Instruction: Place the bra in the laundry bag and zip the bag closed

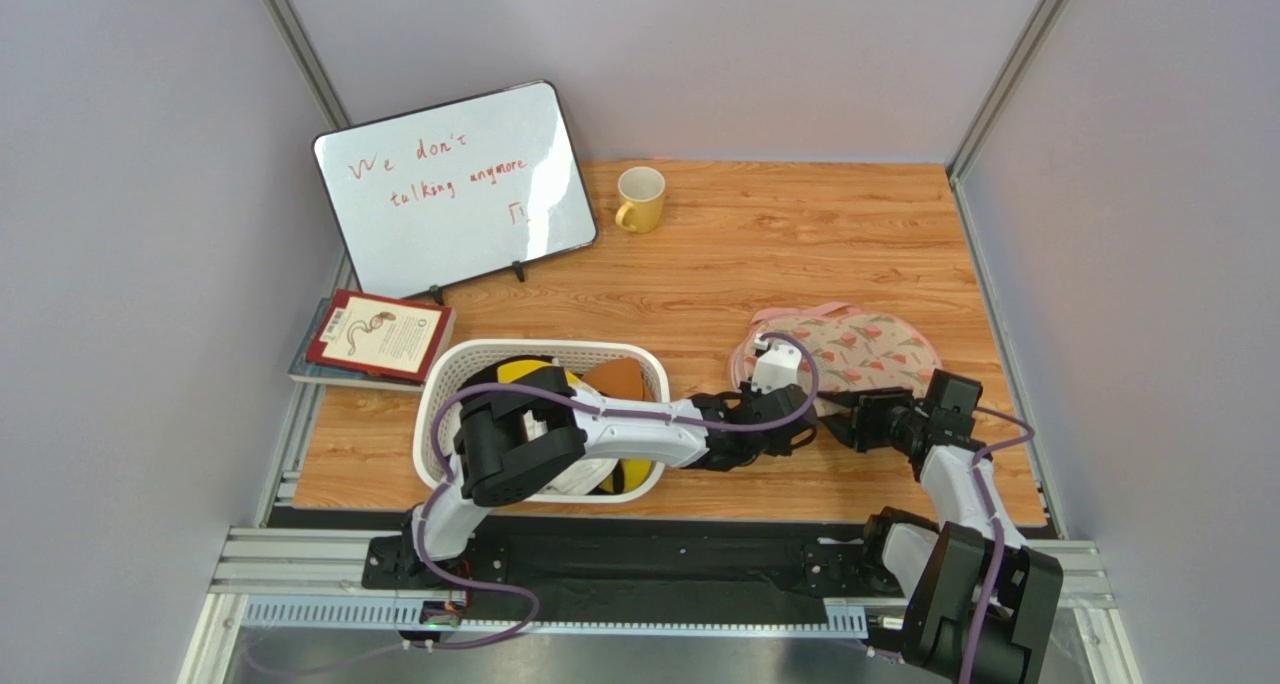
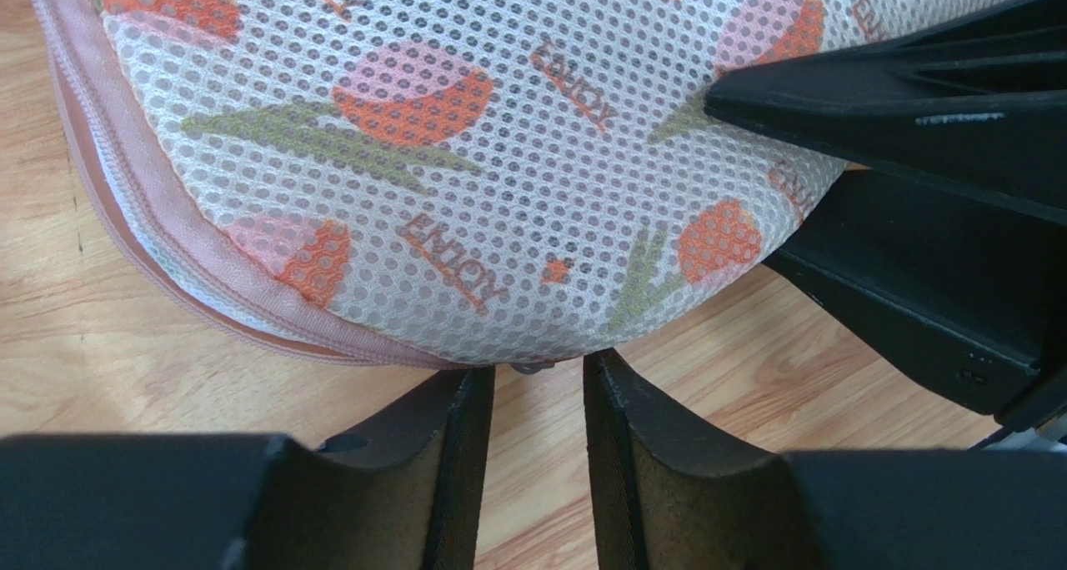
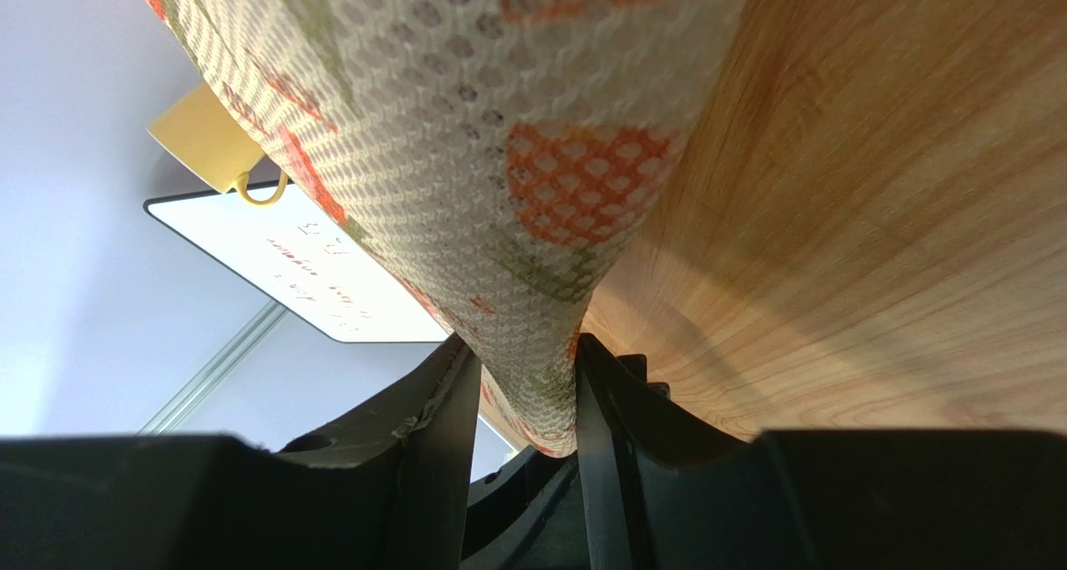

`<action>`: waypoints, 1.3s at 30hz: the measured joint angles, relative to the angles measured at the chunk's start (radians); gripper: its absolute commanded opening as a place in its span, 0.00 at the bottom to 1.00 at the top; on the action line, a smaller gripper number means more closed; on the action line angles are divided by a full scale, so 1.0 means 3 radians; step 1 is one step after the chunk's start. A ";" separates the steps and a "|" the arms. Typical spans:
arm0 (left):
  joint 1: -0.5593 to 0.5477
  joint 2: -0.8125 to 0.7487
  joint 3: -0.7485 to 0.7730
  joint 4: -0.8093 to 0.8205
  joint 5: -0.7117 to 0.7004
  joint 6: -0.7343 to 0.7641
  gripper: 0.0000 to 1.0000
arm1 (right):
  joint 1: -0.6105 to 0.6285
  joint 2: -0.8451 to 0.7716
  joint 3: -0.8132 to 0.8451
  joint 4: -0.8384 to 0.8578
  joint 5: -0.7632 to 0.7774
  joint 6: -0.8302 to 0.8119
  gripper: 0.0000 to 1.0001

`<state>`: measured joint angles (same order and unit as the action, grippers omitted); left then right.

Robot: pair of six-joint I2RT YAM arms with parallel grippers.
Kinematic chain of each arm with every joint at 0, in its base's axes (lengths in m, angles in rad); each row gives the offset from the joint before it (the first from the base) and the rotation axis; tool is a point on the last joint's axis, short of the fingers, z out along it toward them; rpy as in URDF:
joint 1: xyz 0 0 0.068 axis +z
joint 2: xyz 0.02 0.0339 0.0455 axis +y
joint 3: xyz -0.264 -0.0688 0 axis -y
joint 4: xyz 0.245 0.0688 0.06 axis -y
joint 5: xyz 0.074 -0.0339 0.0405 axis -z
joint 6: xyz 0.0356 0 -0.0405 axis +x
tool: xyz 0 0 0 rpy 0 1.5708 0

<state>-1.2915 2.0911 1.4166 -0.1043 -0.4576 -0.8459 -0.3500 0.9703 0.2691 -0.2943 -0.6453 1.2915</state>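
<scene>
OK, right pincer [image 3: 526, 360] clamped on laundry bag [image 1: 851, 348] mesh; left pincer [image 2: 539, 378] slightly parted at its zip edge, grip unclear.

**Two texts you can read: whiteboard and bag**

On the whiteboard [image 1: 455, 189] you can read two handwritten lines in red marker: "We don't" above "talking anymore". A small mark sits at its lower right, and you cannot make it out. On the bag [image 2: 476, 158] the word "ENJOY" is printed in reddish-brown capitals several times among the flower pattern. In the left wrist view it stands at a slant, and some copies are cut off. The book [image 1: 376, 336] has cover print too small to read. In the right wrist view the whiteboard's writing is also too small.
</scene>
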 measured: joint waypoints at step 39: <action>0.0095 0.0000 0.0146 -0.0216 -0.0367 0.0113 0.00 | 0.0000 0.0046 0.0011 -0.0001 0.0009 -0.0018 0.37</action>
<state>-1.2629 2.0911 1.4605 -0.1692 -0.5678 -0.8120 -0.3500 0.9840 0.2726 -0.2947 -0.6426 1.2861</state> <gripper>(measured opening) 0.007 0.375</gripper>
